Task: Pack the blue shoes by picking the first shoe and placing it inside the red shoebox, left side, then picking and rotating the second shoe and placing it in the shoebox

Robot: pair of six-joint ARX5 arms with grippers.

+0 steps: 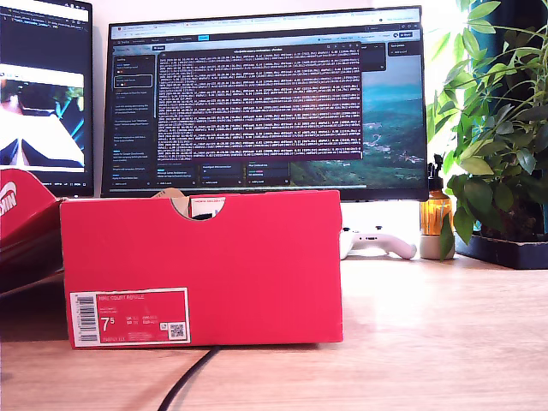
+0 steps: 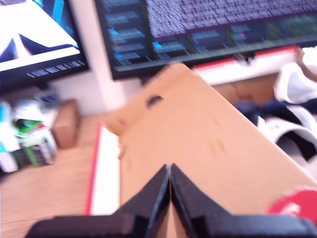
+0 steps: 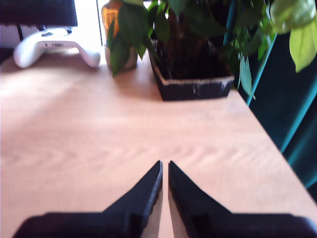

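The red shoebox (image 1: 201, 257) stands upright at the exterior view's left of centre, its notch on top and its 7.5 label low down. No arm shows in that view. A blurred part of the blue shoes (image 2: 292, 116), navy with white stripes, shows in the first wrist view beyond a slanted brown cardboard panel (image 2: 208, 139). I cannot tell whether it lies inside the box. My first gripper (image 2: 170, 169) is shut above that panel and holds nothing. My second gripper (image 3: 165, 163) is shut over bare wooden table, also holding nothing.
A red lid (image 1: 21, 214) with white lettering leans at the exterior view's left. Behind the box stands a wide monitor (image 1: 265, 103). A white game controller (image 1: 381, 242), an amber bottle (image 1: 436, 214) and a potted plant (image 1: 501, 128) are at the exterior view's right. A black cable (image 1: 184, 381) runs forward.
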